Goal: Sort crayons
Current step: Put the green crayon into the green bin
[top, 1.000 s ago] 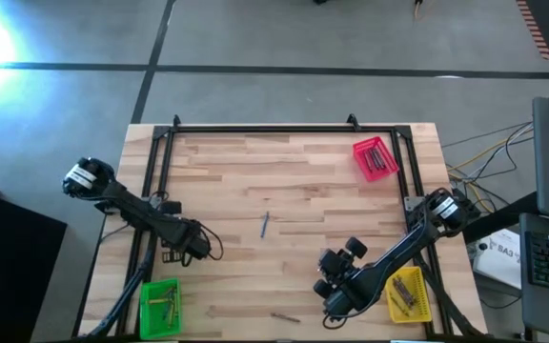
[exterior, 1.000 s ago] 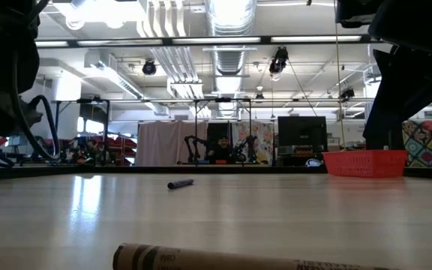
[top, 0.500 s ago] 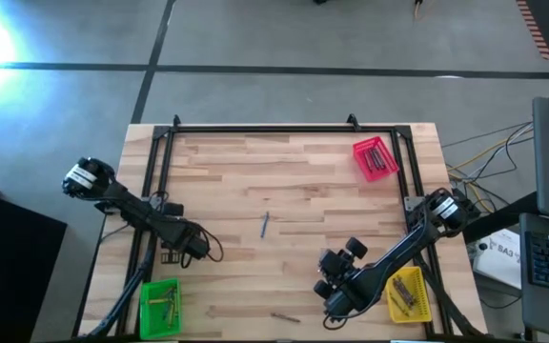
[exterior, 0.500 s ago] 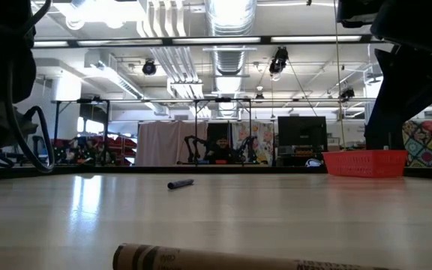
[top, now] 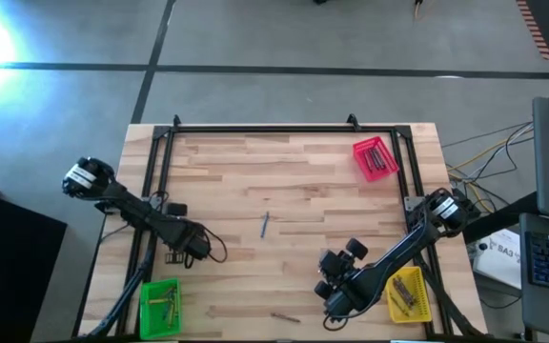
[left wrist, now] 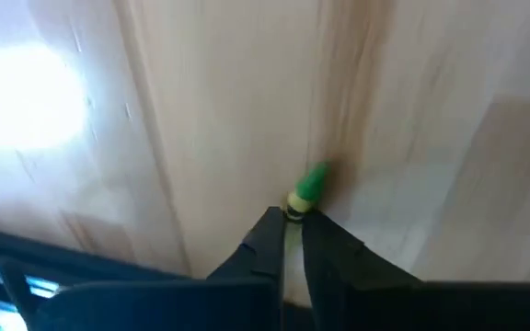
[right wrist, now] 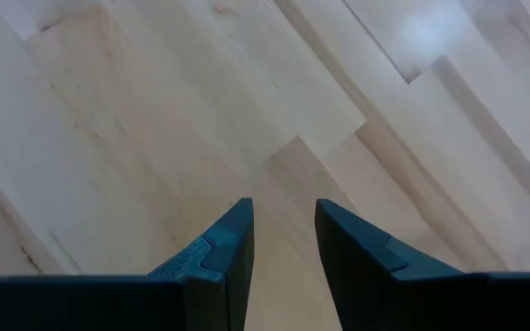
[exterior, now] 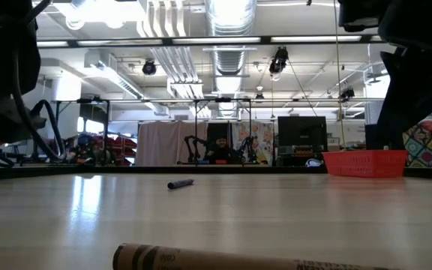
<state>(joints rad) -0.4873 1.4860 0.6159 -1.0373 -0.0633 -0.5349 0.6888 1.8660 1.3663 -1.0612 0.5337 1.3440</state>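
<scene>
1. A pale butcher-block table fills the high view, set on a grey concrete floor.
2. The left gripper, near the green tray, pinches a green crayon between closed fingers.
3. The right gripper hangs parted and empty over bare wood.
4. A blue crayon lies mid-table; a brown crayon lies at the near edge.
5. Red tray and yellow tray hold others.

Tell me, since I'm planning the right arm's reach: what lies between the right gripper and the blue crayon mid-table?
In the high view, only bare wood lies between the right gripper and the blue crayon; the brown crayon lies off that line.
</scene>
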